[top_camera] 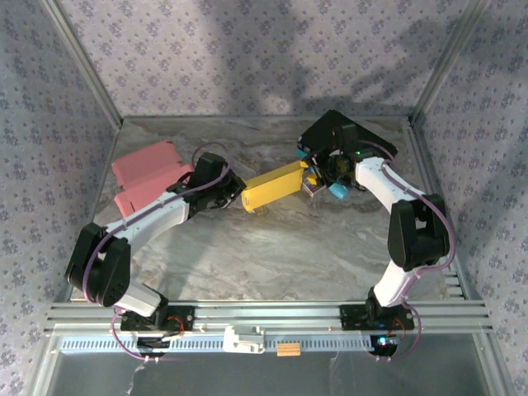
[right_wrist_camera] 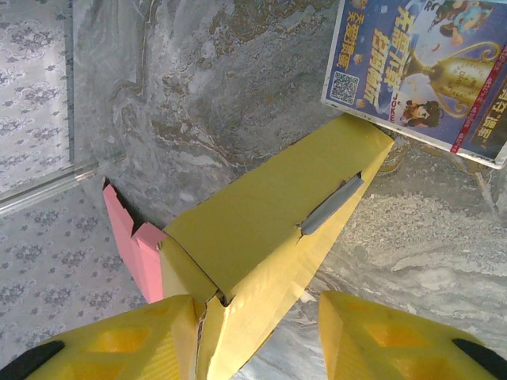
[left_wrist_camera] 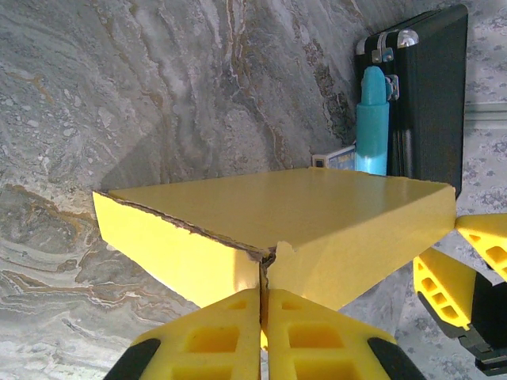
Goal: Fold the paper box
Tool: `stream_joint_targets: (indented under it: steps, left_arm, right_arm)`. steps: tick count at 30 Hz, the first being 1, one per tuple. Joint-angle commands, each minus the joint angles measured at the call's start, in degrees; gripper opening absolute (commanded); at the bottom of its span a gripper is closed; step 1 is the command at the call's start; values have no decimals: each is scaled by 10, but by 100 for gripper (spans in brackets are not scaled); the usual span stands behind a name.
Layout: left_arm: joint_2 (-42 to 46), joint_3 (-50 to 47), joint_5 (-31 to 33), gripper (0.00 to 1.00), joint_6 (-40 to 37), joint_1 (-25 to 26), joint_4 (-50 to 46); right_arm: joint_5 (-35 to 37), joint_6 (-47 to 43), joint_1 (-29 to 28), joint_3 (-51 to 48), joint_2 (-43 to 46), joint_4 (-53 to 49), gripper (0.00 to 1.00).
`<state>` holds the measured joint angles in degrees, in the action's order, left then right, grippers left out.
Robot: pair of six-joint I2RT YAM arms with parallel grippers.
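My left gripper (left_wrist_camera: 261,301) is squeezed shut on the near edge of the yellow box (left_wrist_camera: 277,214). The bit I pinch is hidden between my fingers. My right gripper (right_wrist_camera: 260,307) is partly open around the other end. One finger touches the box and the other stands apart. The box is between my arms, over the middle of the table (top_camera: 289,247). I cannot tell if it touches the table. A pink sheet (right_wrist_camera: 131,245) peeks out from behind it. A picture card (right_wrist_camera: 428,71) is cut off at the corner.
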<state>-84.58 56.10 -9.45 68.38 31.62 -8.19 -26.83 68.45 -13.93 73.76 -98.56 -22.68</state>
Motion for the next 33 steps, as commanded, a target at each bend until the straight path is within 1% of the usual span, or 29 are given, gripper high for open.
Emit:
stream_joint_targets:
  steps: [1,5,7,11,17,21,23,26,28,31,33]
  left_arm:
    - [-17,5,12,10,-15,4,-55]
    - [-15,5,12,10,-16,5,-56]
    - [-15,4,12,10,-16,4,-57]
    - [-16,4,14,10,-20,6,-58]
    - [-12,2,20,9,-33,8,-69]
    - [4,8,26,8,-56,13,-91]
    - [9,13,28,9,-69,21,-102]
    - [17,12,35,11,-87,37,-109]
    - [23,12,46,13,-106,48,-125]
    - [29,4,58,18,-120,63,-155]
    - [34,-23,47,20,-110,66,-148]
  right_arm:
    - [4,-15,-7,3,-6,-29,44]
    - [9,-20,-12,-14,-14,-45,41]
    - [23,-30,-12,-23,-17,-62,42]
    - [31,-31,-10,-46,-18,-65,41]
    - [30,-32,-16,-26,-19,-77,41]
    - [20,-36,-25,-29,1,-89,39]
    - [19,-38,-31,-48,19,-88,40]
    - [6,-41,-31,-102,37,-65,40]
    - [2,-50,-29,-135,49,-46,40]
    - [-1,-58,-22,-177,68,-50,40]
    - [-3,-59,-19,-206,77,-50,45]
